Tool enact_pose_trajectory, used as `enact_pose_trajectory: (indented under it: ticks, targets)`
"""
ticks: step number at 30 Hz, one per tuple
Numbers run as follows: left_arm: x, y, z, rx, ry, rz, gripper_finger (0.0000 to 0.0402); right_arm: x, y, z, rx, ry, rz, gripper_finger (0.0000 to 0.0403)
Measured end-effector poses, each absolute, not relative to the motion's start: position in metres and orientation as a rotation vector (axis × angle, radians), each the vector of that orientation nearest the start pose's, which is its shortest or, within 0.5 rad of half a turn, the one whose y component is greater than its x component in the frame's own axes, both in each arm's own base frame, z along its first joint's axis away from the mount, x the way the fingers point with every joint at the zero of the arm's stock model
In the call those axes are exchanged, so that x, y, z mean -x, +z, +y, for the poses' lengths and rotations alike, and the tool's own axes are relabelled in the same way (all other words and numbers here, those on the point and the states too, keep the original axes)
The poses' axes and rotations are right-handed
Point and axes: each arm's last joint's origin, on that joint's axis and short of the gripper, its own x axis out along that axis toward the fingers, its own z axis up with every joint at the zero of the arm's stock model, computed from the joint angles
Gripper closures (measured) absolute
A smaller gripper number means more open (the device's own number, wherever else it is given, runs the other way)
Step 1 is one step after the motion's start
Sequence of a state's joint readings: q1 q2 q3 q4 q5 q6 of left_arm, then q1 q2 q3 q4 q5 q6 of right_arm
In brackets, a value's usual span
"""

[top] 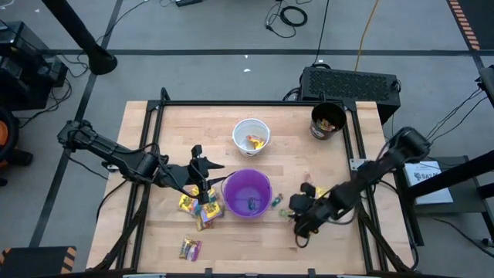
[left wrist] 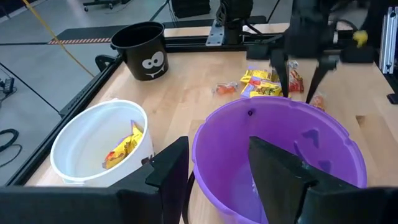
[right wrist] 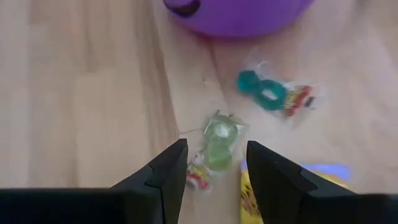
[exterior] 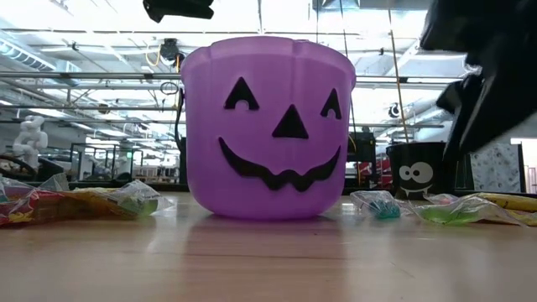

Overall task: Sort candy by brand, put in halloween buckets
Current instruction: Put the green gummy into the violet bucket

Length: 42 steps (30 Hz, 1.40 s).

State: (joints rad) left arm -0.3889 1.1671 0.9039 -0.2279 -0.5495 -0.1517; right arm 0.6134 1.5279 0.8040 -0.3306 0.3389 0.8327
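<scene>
We take the purple bucket [top: 248,193] as our landmark. The right gripper [right wrist: 213,163] hangs low over the table on the bucket's right side, jaws parted and empty, straddling a green ring candy in a clear wrapper [right wrist: 219,138]. A blue-green ring candy [right wrist: 268,93] lies nearer the bucket wall, and a yellow packet [right wrist: 249,198] lies just beside the green one, farther from the bucket.

The left gripper [left wrist: 214,171] is poised at the bucket's left rim, jaws parted with nothing between them. The yellow packets [top: 197,207] cluster on the table left of the bucket. The white bucket [top: 251,137] beyond the purple one already holds a yellow and orange packet.

We judge the green piece light and its loose film slippery and crinkly, with a hard core inside. We recommend closing across the solid middle, not the flared wrapper ends, which would likely slide out. Keep the jaws clear of the neighbouring yellow packet to avoid lifting two brands together.
</scene>
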Motion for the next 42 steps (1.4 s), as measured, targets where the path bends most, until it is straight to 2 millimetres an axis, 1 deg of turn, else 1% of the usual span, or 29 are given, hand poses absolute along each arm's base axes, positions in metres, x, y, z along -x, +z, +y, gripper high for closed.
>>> enact_pose_trajectory:
  ticks: [5, 9, 13, 21, 25, 27, 30, 33, 36, 38, 42]
  targets:
    - [-0.237, 0.297, -0.081, -0.073, 0.19, 0.423, 0.0229, -0.241, 0.14, 0.158, -0.253, -0.187, 1.001, 0.0245]
    - [-0.237, 0.297, -0.081, -0.074, 0.191, 0.423, 0.0229, -0.243, 0.128, 0.158, -0.265, -0.221, 1.037, 0.0246]
    - [-0.237, 0.297, -0.081, -0.075, 0.19, 0.424, 0.0229, -0.243, 0.127, 0.158, -0.29, -0.223, 1.049, 0.0262]
    - [-0.237, 0.297, -0.081, -0.082, 0.189, 0.425, 0.0229, -0.245, 0.13, 0.16, -0.282, -0.181, 1.022, 0.0338]
    - [-0.237, 0.297, -0.081, -0.081, 0.189, 0.424, 0.0229, -0.246, 0.137, 0.16, -0.281, -0.151, 0.998, 0.0362]
    - [-0.237, 0.297, -0.081, -0.081, 0.189, 0.424, 0.0229, -0.245, 0.147, 0.16, -0.297, -0.126, 0.973, 0.0368]
    - [-0.237, 0.297, -0.081, -0.081, 0.189, 0.425, 0.0229, -0.24, 0.169, 0.159, -0.332, -0.054, 0.931, 0.0372]
    - [-0.237, 0.297, -0.081, -0.08, 0.189, 0.425, 0.0229, -0.233, 0.198, 0.159, -0.357, 0.074, 0.849, 0.0372]
    - [-0.237, 0.297, -0.081, -0.08, 0.189, 0.425, 0.0229, -0.223, 0.232, 0.157, -0.32, 0.197, 0.703, 0.037]
    - [-0.237, 0.297, -0.081, -0.08, 0.189, 0.425, 0.0229, -0.217, 0.254, 0.15, -0.251, 0.191, 0.558, 0.037]
    - [-0.237, 0.297, -0.081, -0.073, 0.191, 0.424, 0.0229, -0.21, 0.294, 0.135, -0.062, 0.027, 0.236, 0.0369]
